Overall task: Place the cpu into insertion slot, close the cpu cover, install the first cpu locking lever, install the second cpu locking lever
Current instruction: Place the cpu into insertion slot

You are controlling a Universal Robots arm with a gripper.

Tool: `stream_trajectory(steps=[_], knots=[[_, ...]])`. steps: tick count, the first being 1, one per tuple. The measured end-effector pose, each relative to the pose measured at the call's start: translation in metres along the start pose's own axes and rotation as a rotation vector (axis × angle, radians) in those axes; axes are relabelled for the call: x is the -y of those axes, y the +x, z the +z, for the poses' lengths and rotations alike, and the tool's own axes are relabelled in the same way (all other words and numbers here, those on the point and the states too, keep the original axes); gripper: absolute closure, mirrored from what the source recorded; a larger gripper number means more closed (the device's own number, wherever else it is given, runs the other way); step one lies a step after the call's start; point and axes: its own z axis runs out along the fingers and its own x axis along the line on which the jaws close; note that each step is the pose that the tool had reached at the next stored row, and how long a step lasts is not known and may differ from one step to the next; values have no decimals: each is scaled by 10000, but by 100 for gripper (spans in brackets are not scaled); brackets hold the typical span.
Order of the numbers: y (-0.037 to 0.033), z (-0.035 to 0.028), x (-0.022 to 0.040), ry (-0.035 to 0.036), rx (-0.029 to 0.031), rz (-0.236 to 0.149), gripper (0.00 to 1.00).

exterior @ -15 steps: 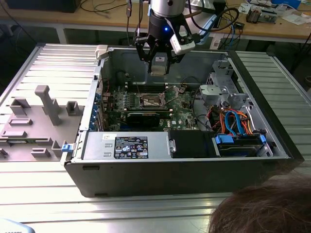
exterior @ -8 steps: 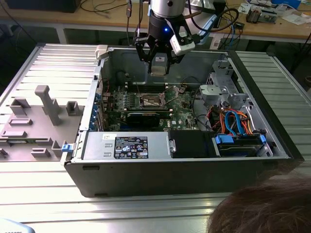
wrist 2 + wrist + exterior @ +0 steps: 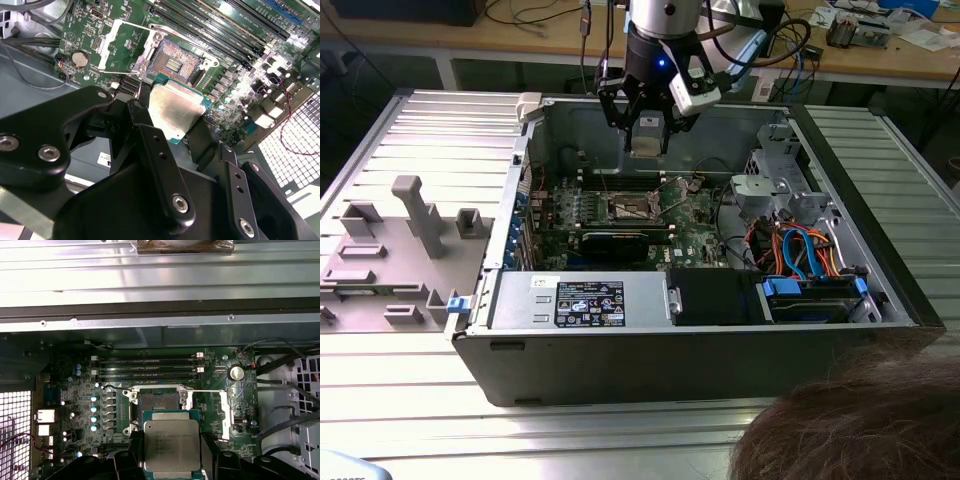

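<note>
Firstly, pincer (image 3: 647, 140): hung from the arm over the open computer case, its black fingers (image 3: 145, 117) closed in part upon two opposite edges of the cpu.
Cpu (image 3: 171, 447): gripped flat between the fingers, silvery top face towards the cameras in both wrist views, green rim showing at its edges; it was held clear above the board, near the insertion slot but not seated in it.
Insertion slot (image 3: 158, 401): a dark square recess on the green board, uncovered, its contact field showing in the second wrist view (image 3: 176, 61).
Cpu cover (image 3: 225, 412): swung open and lying to one side of the slot, the board visible through its window.
Memory slots (image 3: 145, 367): long and narrow, in a parallel row just beside the slot.
Coin battery (image 3: 236, 372): round, beside the open cover.
Computer case (image 3: 670, 350): lay on its side with the panel off.
Surface (image 3: 420, 125): slatted metal, carrying the case and grey fixtures (image 3: 415, 210) towards the exterior view's left.
Person's hair (image 3: 860, 420): at the lower corner on the exterior view's right.
</note>
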Motion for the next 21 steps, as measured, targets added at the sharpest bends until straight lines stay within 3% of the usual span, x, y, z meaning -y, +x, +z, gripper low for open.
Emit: stream_trajectory(steps=[21], knots=[[-1,67,6,1,0,1,45]])
